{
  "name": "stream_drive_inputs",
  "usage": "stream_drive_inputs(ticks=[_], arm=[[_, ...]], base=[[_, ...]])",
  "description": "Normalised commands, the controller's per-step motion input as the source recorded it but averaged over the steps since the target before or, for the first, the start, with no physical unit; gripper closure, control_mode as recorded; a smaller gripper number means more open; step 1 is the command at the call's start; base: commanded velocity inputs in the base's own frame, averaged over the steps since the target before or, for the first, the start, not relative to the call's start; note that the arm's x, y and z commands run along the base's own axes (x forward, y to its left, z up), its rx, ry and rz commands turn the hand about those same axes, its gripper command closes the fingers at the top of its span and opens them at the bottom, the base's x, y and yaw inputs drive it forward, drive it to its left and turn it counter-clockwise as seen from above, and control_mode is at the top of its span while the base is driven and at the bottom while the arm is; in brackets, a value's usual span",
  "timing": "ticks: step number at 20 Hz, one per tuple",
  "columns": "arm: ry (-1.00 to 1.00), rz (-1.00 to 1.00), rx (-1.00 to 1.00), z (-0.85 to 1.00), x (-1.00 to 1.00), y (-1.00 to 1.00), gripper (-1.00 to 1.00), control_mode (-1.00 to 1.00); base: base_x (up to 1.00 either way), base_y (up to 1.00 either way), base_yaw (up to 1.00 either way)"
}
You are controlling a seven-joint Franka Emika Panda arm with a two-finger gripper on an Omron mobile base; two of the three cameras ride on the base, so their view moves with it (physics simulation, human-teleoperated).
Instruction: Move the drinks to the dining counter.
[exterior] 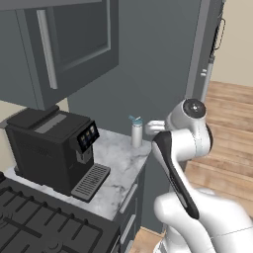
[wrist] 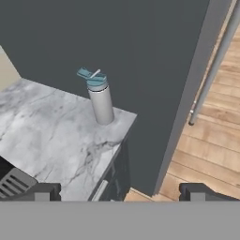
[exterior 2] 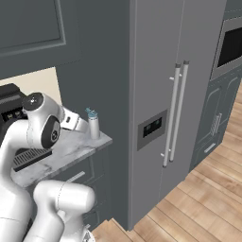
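A narrow marble worktop [exterior: 116,163] with grey drawer fronts ends against a tall dark grey fridge [exterior 2: 165,94] whose two long handles [exterior 2: 176,113] run down its doors. A pale drink [wrist: 99,96] with a bluish flip lid stands upright near the worktop's far corner, just beside the fridge's side panel; it shows too in the left base view [exterior: 136,132] and the right base view [exterior 2: 93,124]. A black coffee machine [exterior: 52,148] sits farther along the marble, its drip grille [exterior: 91,181] toward the front, with a dark stove grate [exterior: 34,222] cut off at the frame's lower corner. Wood flooring [exterior 2: 189,203] spreads beyond. The gripper [wrist: 121,191] hangs well short of the drink, holding nothing, fingers [wrist: 40,191] spread wide. In both base views part of the hand shows. An oven [exterior 2: 230,47] is clipped by the right edge of the right base view.
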Motion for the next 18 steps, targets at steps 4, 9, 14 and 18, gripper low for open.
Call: stream_drive_inputs(ticks=[4,9,14,18], arm=[[0.00,0.01,0.00,0.00,0.28,0.04,-1.00,-1.00],[-0.02,0.02,-0.02,0.00,0.25,0.05,-1.00,-1.00],[-0.01,0.01,-0.07,0.00,0.38,0.13,-1.00,-1.00],[0.00,0.01,-0.02,0.00,0.42,0.09,-1.00,-1.00]], base=[[0.00,0.00,0.00],[0.00,0.00,0.00],[0.00,0.00,0.00],[0.00,0.00,0.00]])
